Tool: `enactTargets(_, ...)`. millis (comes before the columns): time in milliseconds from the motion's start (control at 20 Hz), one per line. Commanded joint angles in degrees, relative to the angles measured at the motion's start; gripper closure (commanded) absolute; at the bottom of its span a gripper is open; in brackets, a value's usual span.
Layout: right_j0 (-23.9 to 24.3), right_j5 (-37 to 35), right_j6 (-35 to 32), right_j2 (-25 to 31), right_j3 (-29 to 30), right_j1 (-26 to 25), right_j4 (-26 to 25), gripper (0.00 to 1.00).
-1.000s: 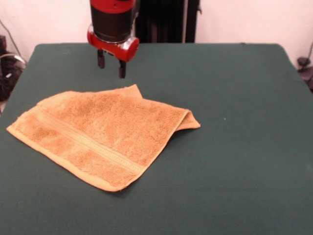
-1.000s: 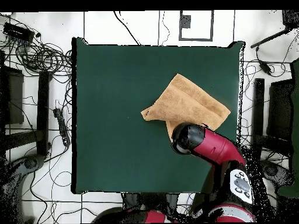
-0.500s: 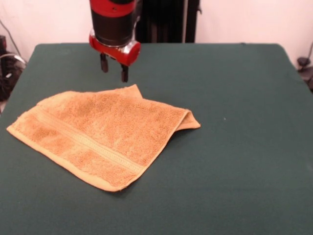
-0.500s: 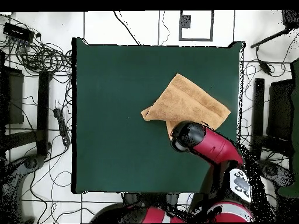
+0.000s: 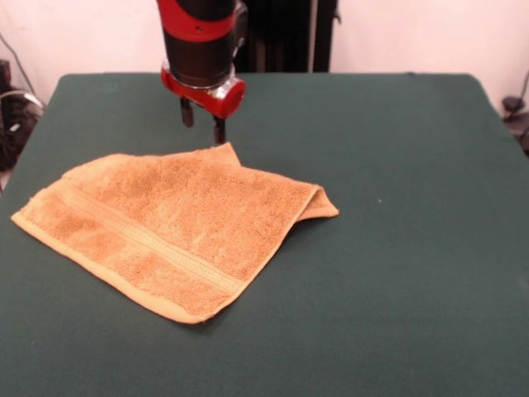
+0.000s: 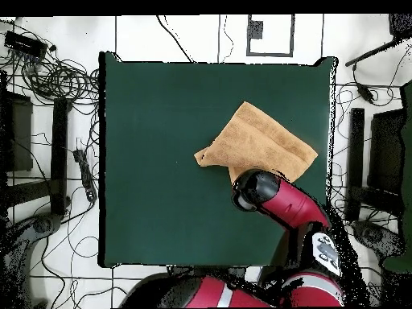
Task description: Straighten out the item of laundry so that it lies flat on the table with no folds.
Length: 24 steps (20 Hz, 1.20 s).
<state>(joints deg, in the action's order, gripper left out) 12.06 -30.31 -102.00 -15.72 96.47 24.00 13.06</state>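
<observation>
One towel (image 5: pixel 169 227) is all you have on the table (image 5: pixel 397 248) from the front, lying left of centre with its near left corner close to the table's left edge. You see broad bare green felt to the right and in front of it. The towel is orange-tan terry, looped and fuzzy, with a woven band along its near side, and it is folded over itself so a lower corner pokes out at the right. The gripper (image 5: pixel 203 124) hangs just above the towel's far corner, its two dark fingers (image 5: pixel 219 130) spread apart with nothing between them.

From overhead, you find the towel (image 6: pixel 257 141) toward the table's (image 6: pixel 161 145) right side, short of the edge, with the red arm (image 6: pixel 282 201) covering its lower part.
</observation>
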Motion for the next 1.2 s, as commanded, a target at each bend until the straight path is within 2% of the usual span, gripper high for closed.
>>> enactTargets(50, -2.4, 3.6, -16.5, 5.3, 3.7, -4.1, 4.6, 0.00)
enactTargets(400, -2.5, 4.2, -15.3, 5.3, 2.8, -4.2, 4.9, 0.00)
enactTargets(750, -5.9, -8.0, -15.0, 1.0, -4.6, -2.7, 3.0, 0.00)
enactTargets(1200, -4.8, -0.1, -15.4, 2.7, -0.6, -4.5, 4.8, 0.00)
